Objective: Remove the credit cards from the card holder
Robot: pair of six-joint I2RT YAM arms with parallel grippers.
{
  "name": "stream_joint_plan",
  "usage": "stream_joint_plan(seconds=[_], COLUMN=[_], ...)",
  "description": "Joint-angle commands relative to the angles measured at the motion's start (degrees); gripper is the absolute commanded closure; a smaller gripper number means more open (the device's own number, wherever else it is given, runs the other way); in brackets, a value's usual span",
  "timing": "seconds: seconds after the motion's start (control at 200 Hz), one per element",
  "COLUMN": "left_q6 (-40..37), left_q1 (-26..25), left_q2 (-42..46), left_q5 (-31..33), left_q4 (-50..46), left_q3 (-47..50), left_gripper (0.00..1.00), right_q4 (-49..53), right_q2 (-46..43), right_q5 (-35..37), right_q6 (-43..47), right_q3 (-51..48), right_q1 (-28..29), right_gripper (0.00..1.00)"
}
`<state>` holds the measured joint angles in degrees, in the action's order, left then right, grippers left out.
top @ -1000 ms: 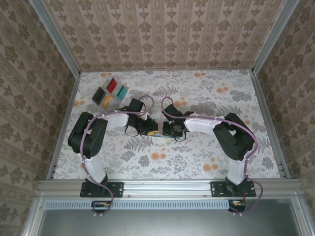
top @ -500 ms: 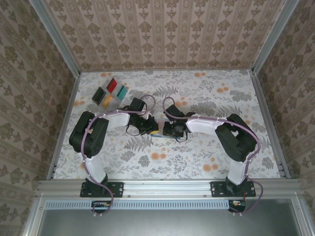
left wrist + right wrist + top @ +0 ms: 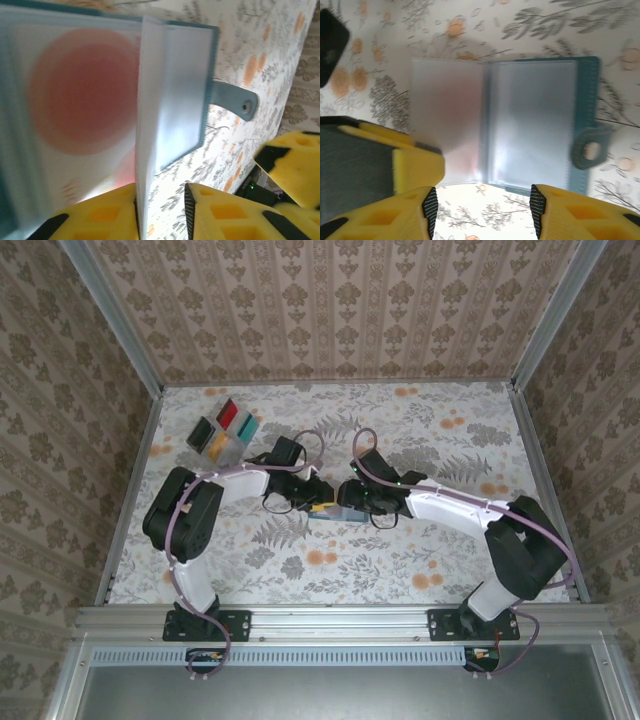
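Note:
The teal card holder lies open on the floral table between my two grippers. In the left wrist view its clear sleeve page stands up between my left gripper's parted jaws, resting against one finger only. A pale credit card with a red disc sits in the sleeve beside it. My right gripper hovers open just short of the holder's near edge, with nothing between its fingers. A clear tray of coloured items stands at the table's far left.
The holder's strap with its snap sticks out on the right side. My left gripper's yellow finger presses at the holder's left page. Metal frame rails and patterned walls close in the table.
Both grippers have opened; the left one shut briefly, then parted again around the sleeve page. The right arm's elbow has swung out to the right and its gripper has drawn back a little.

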<state>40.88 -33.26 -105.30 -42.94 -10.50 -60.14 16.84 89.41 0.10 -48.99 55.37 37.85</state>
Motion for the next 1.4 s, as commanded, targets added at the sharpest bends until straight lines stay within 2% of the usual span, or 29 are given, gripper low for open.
stream_joint_plan(seconds=[0.0,0.16,0.455,0.745,0.845,0.92,1.045,1.155,1.28,1.395], left_q6=[2.17,3.5,4.87,4.0,2.24,0.6,-0.65,-0.83,-0.63,-0.62], left_q1=[-1.34,-2.4,-6.15,-5.74,-3.98,-2.05,1.79,3.74,3.81,3.81], left_q2=[1.27,-0.52,-4.09,-2.88,-0.17,2.29,5.5,5.98,5.07,3.21], left_q5=[-1.38,0.17,5.14,5.37,5.68,9.58,12.26,11.63,10.54,9.55], left_q4=[2.46,2.64,1.2,0.04,-2.27,-5.16,-6.64,-6.16,-4.99,-4.61], left_q3=[-2.23,-3.58,-5.91,-6.15,-5.85,-5.1,-2.01,0.05,0.38,-0.17], left_gripper=[0.65,0.56,0.48,0.37,0.35,0.35,0.37,0.46,0.59,0.68], right_q4=[0.23,0.77,0.84,0.22,-1.51,-3.74,-8.87,-12.91,-14.83,-14.96], right_q2=[-3.82,-8.25,-14.12,-13.36,-12.46,-10.88,-5.0,1.47,7.38,10.11], right_q5=[4.71,8.73,11.5,10.0,7.18,3.14,-6.4,-12.51,-13.98,-14.07], right_q6=[-2.36,-4.63,-5.63,-5.03,-3.57,-1.82,-0.04,-1.93,-3.94,-3.7], right_q3=[-2.65,-6.32,-9.82,-9.58,-9.26,-8.4,-5.81,-2.85,-0.92,0.31], right_q1=[-1.05,-2.5,-3.83,-3.83,-3.83,-3.82,-3.41,-2.97,-3.02,-3.13], right_gripper=[0.41,0.38,0.36,0.36,0.37,0.39,0.45,0.57,0.67,0.71])
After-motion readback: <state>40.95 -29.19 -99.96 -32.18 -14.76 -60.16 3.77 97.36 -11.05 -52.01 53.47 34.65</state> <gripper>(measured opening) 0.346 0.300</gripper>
